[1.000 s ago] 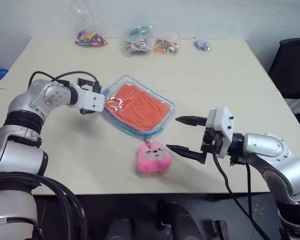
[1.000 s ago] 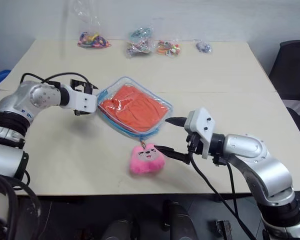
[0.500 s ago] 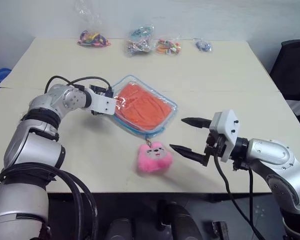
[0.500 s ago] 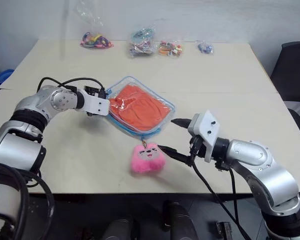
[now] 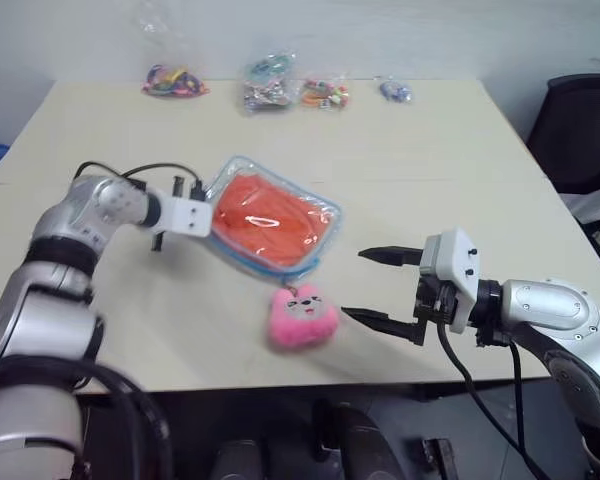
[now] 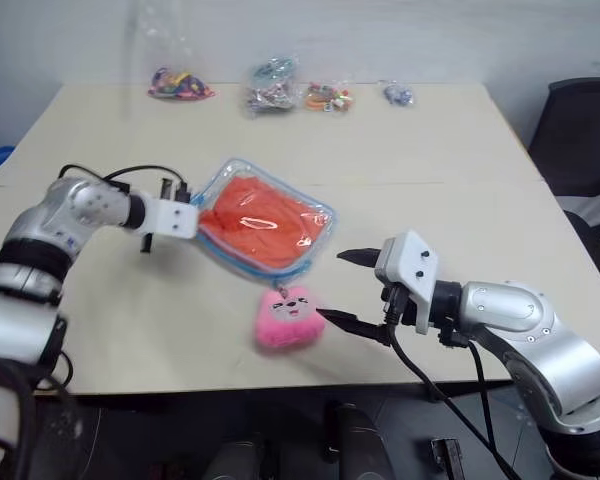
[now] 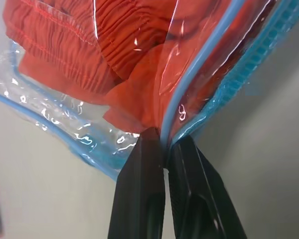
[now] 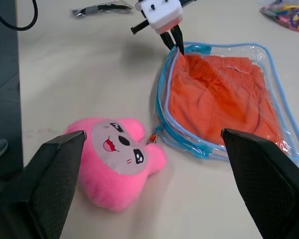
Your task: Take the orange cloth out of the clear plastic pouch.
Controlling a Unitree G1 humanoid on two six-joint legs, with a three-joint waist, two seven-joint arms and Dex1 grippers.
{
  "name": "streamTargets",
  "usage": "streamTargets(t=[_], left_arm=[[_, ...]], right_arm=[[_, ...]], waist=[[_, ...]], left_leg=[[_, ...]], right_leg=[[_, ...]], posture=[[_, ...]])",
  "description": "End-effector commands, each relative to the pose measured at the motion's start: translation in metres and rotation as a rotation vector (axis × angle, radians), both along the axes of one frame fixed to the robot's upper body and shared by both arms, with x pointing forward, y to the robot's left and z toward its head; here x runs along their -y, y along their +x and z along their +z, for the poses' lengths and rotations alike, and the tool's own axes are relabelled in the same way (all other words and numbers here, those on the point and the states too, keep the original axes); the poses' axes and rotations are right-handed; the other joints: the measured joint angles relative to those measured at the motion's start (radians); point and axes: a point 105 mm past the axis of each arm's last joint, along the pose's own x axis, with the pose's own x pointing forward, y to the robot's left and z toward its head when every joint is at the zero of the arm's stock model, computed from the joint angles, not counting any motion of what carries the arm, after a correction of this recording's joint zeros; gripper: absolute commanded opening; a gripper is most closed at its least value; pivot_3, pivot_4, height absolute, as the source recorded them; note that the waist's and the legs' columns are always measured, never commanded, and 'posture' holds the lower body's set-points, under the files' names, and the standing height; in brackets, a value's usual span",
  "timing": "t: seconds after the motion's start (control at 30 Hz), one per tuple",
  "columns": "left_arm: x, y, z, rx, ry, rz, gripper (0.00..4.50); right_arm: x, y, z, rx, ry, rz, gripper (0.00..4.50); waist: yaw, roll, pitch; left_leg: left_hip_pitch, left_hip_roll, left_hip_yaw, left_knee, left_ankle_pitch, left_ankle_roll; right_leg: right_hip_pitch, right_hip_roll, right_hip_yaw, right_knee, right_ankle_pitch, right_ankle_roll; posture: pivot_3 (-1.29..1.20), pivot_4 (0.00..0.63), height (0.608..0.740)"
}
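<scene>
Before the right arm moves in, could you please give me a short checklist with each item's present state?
1. Left gripper shut on the pouch edge: ok.
2. Right gripper open, apart from the pouch: ok.
3. Orange cloth out of the pouch: not ok, it lies inside.
4. Pouch mouth open beside the left fingers: cannot tell.
5. Pink plush charm lying close to the right gripper's lower finger: ok.
</scene>
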Motion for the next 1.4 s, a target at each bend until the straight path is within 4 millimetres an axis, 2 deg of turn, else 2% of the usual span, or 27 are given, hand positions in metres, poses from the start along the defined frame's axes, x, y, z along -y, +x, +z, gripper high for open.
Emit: streamTargets(t=[0.03, 0.1, 0.17, 0.33, 0.47, 0.57, 0.67, 0.7, 0.8, 0.9, 1.0, 1.1, 1.2, 1.33, 1.4], left_arm=[[-0.004, -0.044, -0.006, -0.088, 0.012, 0.076, 0.13], [-0.004, -0.071, -0.014, -0.13, 0.006, 0.158, 0.13], [-0.005, -0.089, -0.019, -0.125, 0.008, 0.258, 0.13], [-0.006, -0.113, -0.03, -0.074, -0.097, 0.499, 0.13], [-0.017, -0.118, -0.038, 0.003, -0.172, 0.703, 0.13], [-0.008, -0.119, -0.045, -0.019, -0.352, 0.834, 0.13], [-0.008, -0.113, -0.046, 0.0, -0.441, 0.919, 0.13], [-0.007, -0.111, -0.046, 0.007, -0.454, 0.93, 0.13], [0.011, -0.103, -0.045, -0.022, -0.531, 0.901, 0.13], [0.028, -0.105, -0.048, -0.061, -0.552, 0.868, 0.13], [0.033, -0.107, -0.05, -0.078, -0.542, 0.857, 0.13], [0.031, -0.109, -0.051, -0.075, -0.515, 0.846, 0.76], [0.024, -0.11, -0.047, -0.062, -0.479, 0.815, 1.62], [0.009, -0.108, -0.036, -0.01, -0.428, 0.787, 2.76], [0.013, -0.105, -0.024, 0.006, -0.498, 0.716, 3.34]], right_arm=[[-0.005, -0.005, 0.006, 0.014, -0.007, 0.085, 4.5], [-0.007, -0.003, 0.004, 0.009, -0.015, 0.114, 4.5], [-0.009, -0.001, 0.003, 0.007, -0.021, 0.137, 4.5], [-0.015, 0.002, 0.002, 0.001, -0.01, 0.182, 4.5], [-0.018, 0.0, -0.001, -0.007, -0.015, 0.203, 4.5], [-0.017, 0.0, -0.001, -0.007, -0.017, 0.203, 4.5], [-0.016, -0.001, -0.003, -0.009, -0.023, 0.203, 4.5], [-0.016, -0.001, -0.003, -0.01, -0.023, 0.202, 4.5], [-0.016, -0.002, -0.003, -0.01, -0.021, 0.197, 4.5], [-0.016, -0.002, -0.003, -0.005, -0.017, 0.19, 4.5], [-0.016, -0.002, -0.003, -0.002, -0.016, 0.184, 4.5], [-0.015, -0.002, -0.003, -0.001, -0.018, 0.18, 4.5], [-0.015, -0.002, -0.003, 0.002, -0.019, 0.176, 4.5], [-0.015, -0.001, -0.005, 0.008, -0.032, 0.173, 4.5], [-0.014, -0.001, -0.005, 0.007, -0.032, 0.171, 4.5]], waist=[[-0.013, 0.0, 0.0], [-0.02, 0.0, 0.0], [-0.013, 0.0, 0.0], [-0.003, 0.0, 0.0], [0.005, 0.001, -0.001], [0.011, 0.001, -0.001], [0.013, 0.0, -0.002], [0.013, 0.0, -0.002], [0.014, 0.0, -0.002], [0.015, 0.0, -0.002], [0.019, 0.0, -0.002], [0.022, 0.0, -0.002], [0.022, 0.0, -0.002], [0.014, 0.0, -0.002], [0.012, 0.0, -0.002]], left_leg=[[0.001, 0.0, 0.0, 0.0, 0.0, 0.0], [0.003, 0.001, 0.0, -0.001, 0.0, -0.001], [0.005, 0.0, 0.0, -0.001, -0.001, 0.0], [0.007, -0.001, 0.002, -0.001, -0.001, 0.0], [0.007, -0.001, 0.005, -0.002, -0.001, 0.0], [0.007, -0.001, 0.007, -0.003, -0.002, 0.0], [0.008, -0.001, 0.007, -0.002, -0.002, 0.001], [0.008, -0.001, 0.007, -0.002, -0.002, 0.001], [0.008, -0.001, 0.007, -0.002, -0.002, 0.001], [0.008, -0.001, 0.007, -0.002, -0.002, 0.001], [0.008, -0.002, 0.007, -0.002, -0.002, 0.001], [0.008, -0.002, 0.007, -0.002, -0.002, 0.001], [0.008, -0.002, 0.007, -0.002, -0.002, 0.001], [0.009, -0.001, 0.007, -0.003, -0.002, 0.001], [0.009, -0.001, 0.007, -0.003, -0.002, 0.001]], right_leg=[[0.0, 0.0, 0.001, 0.0, 0.0, 0.0], [0.002, 0.0, 0.002, 0.0, 0.0, 0.0], [0.004, 0.0, 0.002, 0.0, -0.001, 0.0], [0.005, 0.001, 0.007, -0.002, -0.002, 0.0], [0.004, 0.002, 0.011, -0.001, -0.002, 0.0], [0.004, 0.003, 0.013, 0.0, -0.001, 0.0], [0.005, 0.003, 0.014, 0.001, -0.001, 0.0], [0.005, 0.002, 0.015, 0.001, -0.001, 0.0], [0.005, 0.002, 0.015, 0.001, -0.001, 0.0], [0.005, 0.002, 0.015, 0.001, -0.001, 0.0], [0.005, 0.001, 0.015, 0.001, -0.001, 0.0], [0.005, 0.001, 0.015, 0.001, -0.001, 0.0], [0.005, 0.001, 0.015, 0.001, -0.001, 0.0], [0.003, 0.001, 0.015, 0.001, -0.002, -0.001], [0.003, 0.001, 0.015, 0.001, -0.002, -0.001]], posture=[[0.0, 0.15, 0.74], [0.0, 0.15, 0.74], [0.0, 0.15, 0.74], [0.0, 0.15, 0.74], [0.0, 0.15, 0.74], [0.0, 0.15, 0.74], [0.0, 0.15, 0.74], [0.0, 0.15, 0.74], [0.0, 0.15, 0.74], [0.0, 0.15, 0.74], [0.0, 0.15, 0.74], [0.0, 0.15, 0.74], [0.0, 0.15, 0.74], [0.0, 0.15, 0.74], [0.0, 0.15, 0.74]])
